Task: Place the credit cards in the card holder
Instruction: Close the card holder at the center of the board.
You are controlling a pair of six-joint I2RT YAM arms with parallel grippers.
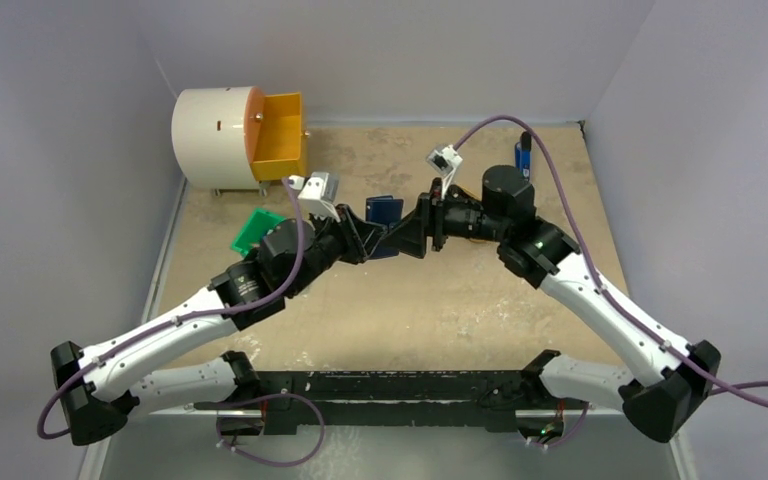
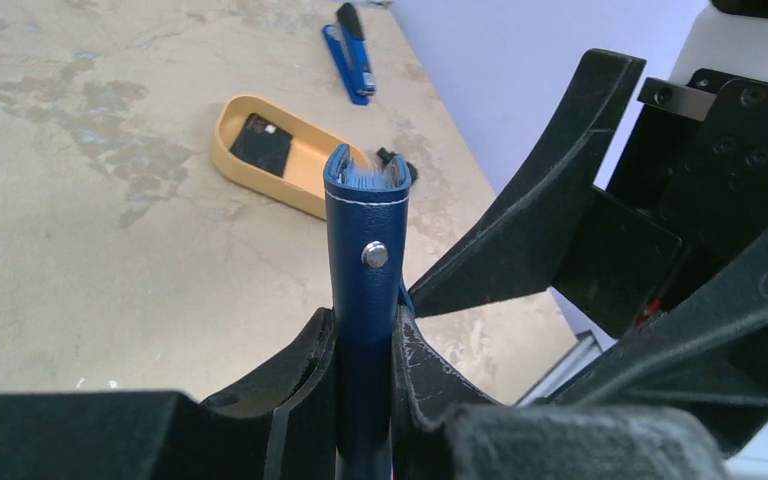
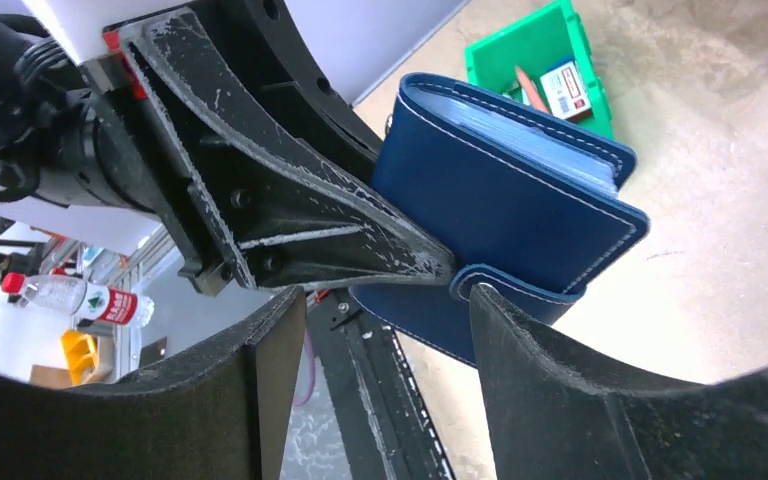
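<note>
The navy-blue card holder (image 2: 365, 230) stands upright between the fingers of my left gripper (image 2: 365, 325), which is shut on it. Its light stud (image 2: 374, 254) faces the left wrist camera. In the right wrist view the card holder (image 3: 520, 200) is folded shut, with the snap tab (image 3: 505, 283) wrapped over its edge. My right gripper (image 3: 385, 325) is open right beside that tab, with nothing between its fingers. From above, both grippers meet at the card holder (image 1: 384, 211) over mid-table. A dark card (image 2: 260, 143) lies in the yellow tray (image 2: 305, 190).
A green bin (image 3: 500, 50) with small items stands to the left of the card holder, left of centre from above (image 1: 256, 228). A white drum with an orange drawer (image 1: 278, 135) sits at the back left. A blue stapler-like tool (image 1: 524, 155) lies at the back right.
</note>
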